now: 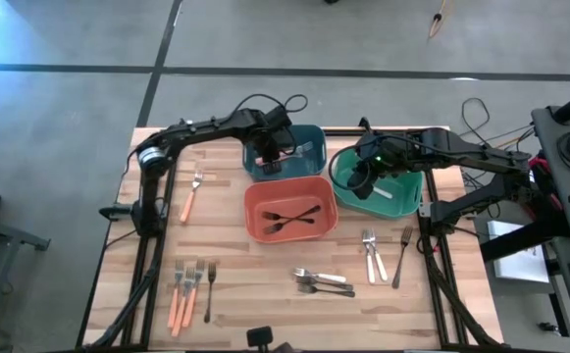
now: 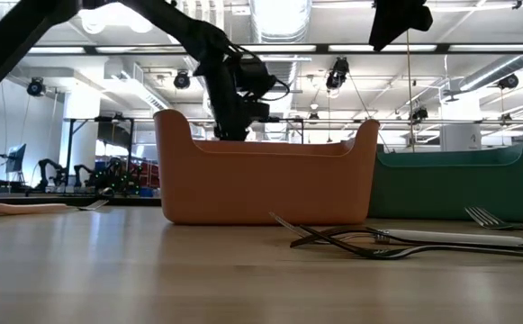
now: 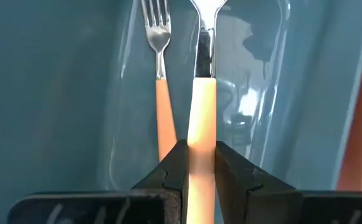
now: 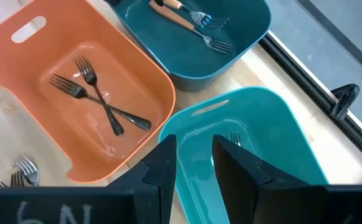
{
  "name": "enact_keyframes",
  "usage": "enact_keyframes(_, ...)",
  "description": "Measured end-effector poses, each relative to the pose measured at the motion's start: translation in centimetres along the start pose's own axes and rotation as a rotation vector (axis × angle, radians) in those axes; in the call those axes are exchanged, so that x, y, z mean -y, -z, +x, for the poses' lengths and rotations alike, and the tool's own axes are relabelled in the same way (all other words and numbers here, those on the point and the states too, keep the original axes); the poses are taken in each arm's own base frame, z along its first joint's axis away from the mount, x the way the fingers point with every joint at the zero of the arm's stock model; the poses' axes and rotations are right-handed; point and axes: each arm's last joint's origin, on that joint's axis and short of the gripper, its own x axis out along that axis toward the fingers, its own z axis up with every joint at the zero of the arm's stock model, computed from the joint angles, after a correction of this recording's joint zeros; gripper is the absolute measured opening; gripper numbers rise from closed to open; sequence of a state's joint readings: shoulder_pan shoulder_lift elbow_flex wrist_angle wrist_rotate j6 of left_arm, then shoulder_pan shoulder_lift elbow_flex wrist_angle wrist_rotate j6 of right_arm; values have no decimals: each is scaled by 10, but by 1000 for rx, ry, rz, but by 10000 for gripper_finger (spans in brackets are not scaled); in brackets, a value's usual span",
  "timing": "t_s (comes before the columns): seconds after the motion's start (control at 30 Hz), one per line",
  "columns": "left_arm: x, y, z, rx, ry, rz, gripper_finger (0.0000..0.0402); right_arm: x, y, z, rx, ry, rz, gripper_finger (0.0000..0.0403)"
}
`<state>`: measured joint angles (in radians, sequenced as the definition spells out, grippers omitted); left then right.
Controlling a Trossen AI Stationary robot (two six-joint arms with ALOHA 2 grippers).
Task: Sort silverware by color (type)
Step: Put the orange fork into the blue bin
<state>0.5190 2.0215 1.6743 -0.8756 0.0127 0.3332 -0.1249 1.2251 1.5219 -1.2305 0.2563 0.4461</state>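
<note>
One orange-handled utensil (image 3: pixel 201 124) is getting pinched in the left gripper (image 3: pixel 200 177) over the teal bin (image 1: pixel 313 140), so I'd be lowering it beside the fork (image 3: pixel 160 81) before releasing, while the right gripper (image 4: pixel 193 163) is hovering part-open over the green bin (image 4: pixel 280 134).

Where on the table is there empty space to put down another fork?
Bare wood lies between the lone orange-handled fork and the orange-red bin, and left of the silver pile. It's crowded around the three bins, where both pincers work.
</note>
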Motion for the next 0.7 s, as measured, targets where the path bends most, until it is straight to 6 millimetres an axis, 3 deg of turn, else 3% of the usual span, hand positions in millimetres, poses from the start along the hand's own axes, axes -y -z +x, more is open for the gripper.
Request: enact_keyframes(0.7,-4,-7,13,-41,11,4,44,0,0,0,2,6,7,95)
